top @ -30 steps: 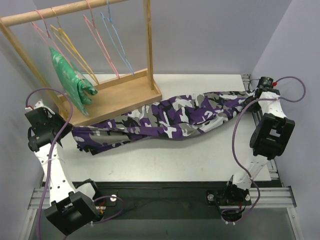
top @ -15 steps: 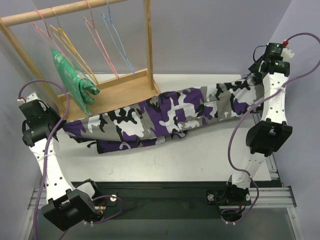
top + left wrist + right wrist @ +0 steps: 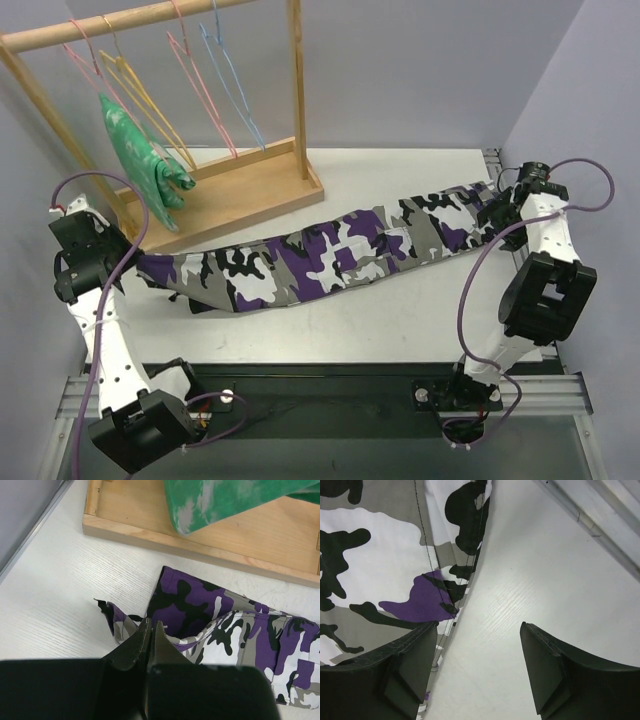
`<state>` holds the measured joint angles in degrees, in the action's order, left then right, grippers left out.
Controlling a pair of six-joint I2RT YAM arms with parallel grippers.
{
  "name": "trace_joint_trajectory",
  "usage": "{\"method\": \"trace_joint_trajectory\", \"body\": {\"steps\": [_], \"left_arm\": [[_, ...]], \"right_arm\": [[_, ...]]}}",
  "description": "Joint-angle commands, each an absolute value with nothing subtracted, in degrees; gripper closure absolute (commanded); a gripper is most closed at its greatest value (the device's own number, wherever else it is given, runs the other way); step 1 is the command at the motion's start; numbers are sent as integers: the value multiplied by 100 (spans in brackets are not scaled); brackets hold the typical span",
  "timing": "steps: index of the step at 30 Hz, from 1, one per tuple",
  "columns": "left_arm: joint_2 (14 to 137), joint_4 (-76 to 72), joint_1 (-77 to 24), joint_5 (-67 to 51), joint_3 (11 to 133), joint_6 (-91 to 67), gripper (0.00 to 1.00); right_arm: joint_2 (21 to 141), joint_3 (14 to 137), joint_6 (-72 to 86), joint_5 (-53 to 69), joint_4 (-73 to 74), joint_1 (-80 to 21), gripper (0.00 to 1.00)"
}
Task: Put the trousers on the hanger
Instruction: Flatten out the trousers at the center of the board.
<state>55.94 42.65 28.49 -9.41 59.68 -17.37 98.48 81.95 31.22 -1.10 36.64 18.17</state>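
The trousers (image 3: 330,255) lie stretched across the middle of the desk (image 3: 400,320), slanting from lower left to upper right. The left claw (image 3: 150,627) is pinched closed on cloth at their left end. The right claw (image 3: 477,627) is spread wide at their right end, one finger over the fabric edge. The hanger (image 3: 150,100) hangs on the wooden rack (image 3: 240,195) at upper left, just beside a green garment (image 3: 140,155).

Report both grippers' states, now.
Left gripper: closed, pinching the edge of the trousers.
Right gripper: open, holding nothing.
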Motion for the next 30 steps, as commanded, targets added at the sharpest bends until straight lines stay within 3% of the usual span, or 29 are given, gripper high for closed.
{"method": "trace_joint_trajectory", "body": {"steps": [1, 13, 24, 30], "left_arm": [[5476, 3999, 2760, -1072, 6029, -1740, 100], [5405, 4017, 2725, -1028, 5906, -1714, 100], [5423, 4034, 2725, -958, 5854, -1670, 100], [5432, 4043, 2725, -1002, 5818, -1714, 100]], "right_arm": [[9527, 7586, 3453, 658, 2980, 2135, 32], [10344, 7093, 3814, 1230, 1890, 2268, 41], [10740, 6882, 3964, 862, 1635, 2241, 53], [10986, 7057, 4017, 774, 1494, 2127, 66]]}}
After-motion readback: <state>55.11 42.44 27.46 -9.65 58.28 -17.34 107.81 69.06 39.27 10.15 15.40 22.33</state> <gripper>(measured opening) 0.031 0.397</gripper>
